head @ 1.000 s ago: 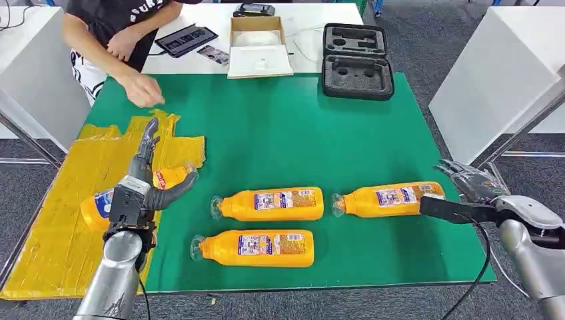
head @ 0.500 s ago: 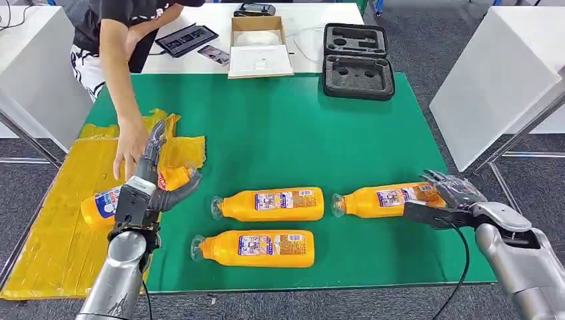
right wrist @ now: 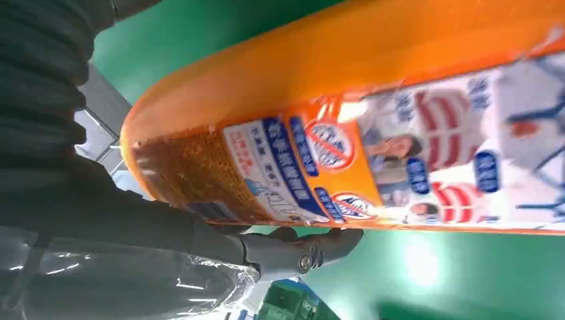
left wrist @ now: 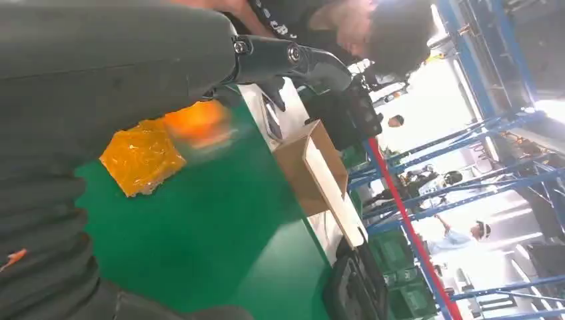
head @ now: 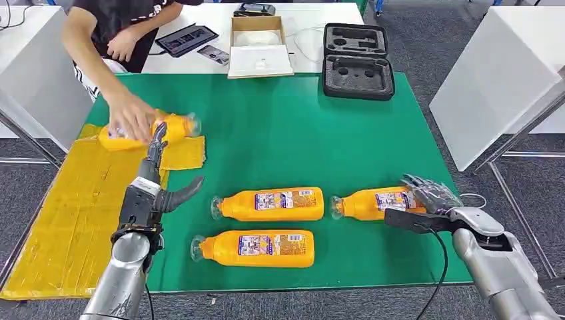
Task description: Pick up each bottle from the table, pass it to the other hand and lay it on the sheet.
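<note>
The green mat [head: 280, 133] is taken as the landmark. Three orange bottles are lying on their sides on its near half: a middle bottle [head: 270, 204], a near bottle [head: 256, 248] just toward the robot from it, and a right-hand bottle [head: 373, 203] near the mat's right edge. The right hand [head: 426, 203] is being set around the base end of the right-hand bottle, fingers above and thumb below; in the right wrist view the bottle's label [right wrist: 373, 167] is lying right against the hand, but whether it is being gripped cannot be told. The left hand [head: 156, 183] is being held over the yellow sheet's right edge, fingers spread and straight, thumb out, nothing in it. Beyond its fingertips a fourth bottle [head: 160, 130] is being held by a person's hand [head: 130, 117] over the far end of the yellow sheet [head: 60, 213], which is lying on the mat's left side. Beyond the mat's far edge an open cardboard box [head: 258, 47], a black foam-lined case [head: 356, 60] and a tablet [head: 185, 40] are resting on a white table [head: 313, 20].
</note>
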Controlling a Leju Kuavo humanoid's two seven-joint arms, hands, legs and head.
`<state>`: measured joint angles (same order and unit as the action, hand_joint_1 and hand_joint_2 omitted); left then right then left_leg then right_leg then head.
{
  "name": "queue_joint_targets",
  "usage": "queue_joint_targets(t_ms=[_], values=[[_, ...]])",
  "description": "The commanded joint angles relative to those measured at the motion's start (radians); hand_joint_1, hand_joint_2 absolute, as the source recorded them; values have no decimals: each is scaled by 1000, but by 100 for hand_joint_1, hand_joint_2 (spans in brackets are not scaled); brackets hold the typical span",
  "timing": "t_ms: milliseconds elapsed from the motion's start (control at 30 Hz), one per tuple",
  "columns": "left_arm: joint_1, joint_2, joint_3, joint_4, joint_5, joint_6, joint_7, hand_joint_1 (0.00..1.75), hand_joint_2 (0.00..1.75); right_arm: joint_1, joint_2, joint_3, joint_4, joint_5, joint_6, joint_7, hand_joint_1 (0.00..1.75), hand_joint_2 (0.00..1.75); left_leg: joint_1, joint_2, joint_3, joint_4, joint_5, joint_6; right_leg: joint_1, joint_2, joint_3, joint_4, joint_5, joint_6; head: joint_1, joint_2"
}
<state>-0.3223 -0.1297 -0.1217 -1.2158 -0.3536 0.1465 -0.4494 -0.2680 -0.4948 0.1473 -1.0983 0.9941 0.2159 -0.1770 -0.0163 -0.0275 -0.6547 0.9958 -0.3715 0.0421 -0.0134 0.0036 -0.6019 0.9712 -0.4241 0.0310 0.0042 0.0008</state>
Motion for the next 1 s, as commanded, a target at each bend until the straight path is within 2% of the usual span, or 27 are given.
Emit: queue_joint_targets(t_ms=[33,167,233,267,300,367,400,433,467,567,667,800,833,867,1000], values=[[-47,-2,-5,93,2,-2,9,0,175,-68,46,62,119,28,10,16,175,175,1,4,5,0,-2,-3,1,2,6,-2,-1,-1,0,0],[-51,0,-21,99,-49,49,22,0,175,-68,41,73,125,47,7,34,175,175,1,2,3,0,-1,-2,1,0,4,-1,0,-1,0,0],[-51,0,-21,99,-49,49,22,0,175,-68,41,73,125,47,7,34,175,175,2,4,9,1,-4,-5,2,1,10,-1,-3,-2,0,0],[-49,0,-22,94,-48,47,23,0,175,-69,41,72,126,47,6,34,175,175,1,2,4,0,-1,-2,1,0,4,-1,-1,-1,0,0],[-49,0,-22,93,-47,46,23,0,175,-69,41,71,126,47,5,34,175,175,2,3,7,0,-3,-4,2,1,8,-2,-2,-1,0,0],[-51,1,-22,91,-46,42,23,0,175,-63,40,69,122,52,5,44,175,175,1,2,4,0,-1,-2,1,0,5,-2,-1,-1,0,0],[-53,0,-22,92,-43,36,25,0,175,-55,42,64,117,57,6,54,175,175,2,4,10,1,-4,-5,3,0,11,-1,-3,-2,0,0],[-54,0,-22,95,-41,31,25,0,175,-36,42,56,105,61,3,60,175,175,1,2,5,0,-1,-3,1,0,6,-2,-1,-1,1,0],[-52,0,-21,98,-38,27,26,0,175,-20,47,44,89,67,-3,66,161,175,2,2,7,0,-2,-4,2,-1,8,-2,-2,-2,0,0],[-49,-1,-16,114,-29,25,22,0,175,-10,58,22,71,98,-39,82,175,175,2,1,9,0,-3,-4,2,-2,10,-2,-2,-2,0,0],[-43,-1,-15,111,-25,18,16,0,175,-9,79,-24,20,95,-108,68,175,175,1,2,7,0,-2,-3,2,0,8,-2,-1,-1,0,0],[-44,0,-15,110,-25,18,16,0,175,-18,77,-26,17,95,-101,72,175,175,1,3,5,0,-1,-3,1,1,5,-1,-1,-1,0,0],[-44,1,-14,109,-25,18,16,0,175,-16,79,-25,16,95,-101,72,175,175,2,6,11,2,-5,-6,2,2,11,0,-3,-2,0,0],[-44,1,-14,109,-25,18,16,0,175,-16,79,-25,16,95,-101,72,175,175,1,3,6,0,-2,-3,1,1,6,-1,-1,-1,0,0],[-44,0,-14,109,-25,18,16,0,175,-13,78,-25,15,95,-102,71,175,175,0,1,4,-1,0,-1,0,0,4,-1,0,-1,0,0]])
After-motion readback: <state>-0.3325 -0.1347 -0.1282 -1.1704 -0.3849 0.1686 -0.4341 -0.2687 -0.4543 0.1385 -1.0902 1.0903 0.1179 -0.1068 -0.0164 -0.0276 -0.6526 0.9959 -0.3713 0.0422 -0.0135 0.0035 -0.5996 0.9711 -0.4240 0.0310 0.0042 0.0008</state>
